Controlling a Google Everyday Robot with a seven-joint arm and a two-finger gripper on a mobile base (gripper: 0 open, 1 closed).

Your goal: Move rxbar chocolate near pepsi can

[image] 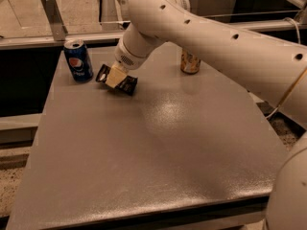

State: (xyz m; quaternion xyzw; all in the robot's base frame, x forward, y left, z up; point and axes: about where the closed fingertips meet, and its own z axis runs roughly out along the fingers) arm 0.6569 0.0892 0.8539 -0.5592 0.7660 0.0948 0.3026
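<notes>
The pepsi can (78, 60) stands upright at the far left of the grey table (144, 143); it is blue with a round red, white and blue logo and a silver top. The rxbar chocolate (127, 85) is a flat black wrapper just right of the can. My gripper (115, 76) is opening to let go of the bar, with its cream-coloured fingers (113, 75) across the bar's middle. The bar's lower end is at or just above the table top. A small gap separates the bar from the can.
A gold-orange can (190, 62) stands at the far side of the table, partly behind my white arm (201, 32). A metal bracket (52, 14) and a rail run behind the table. The table's front edge is near the bottom of the view.
</notes>
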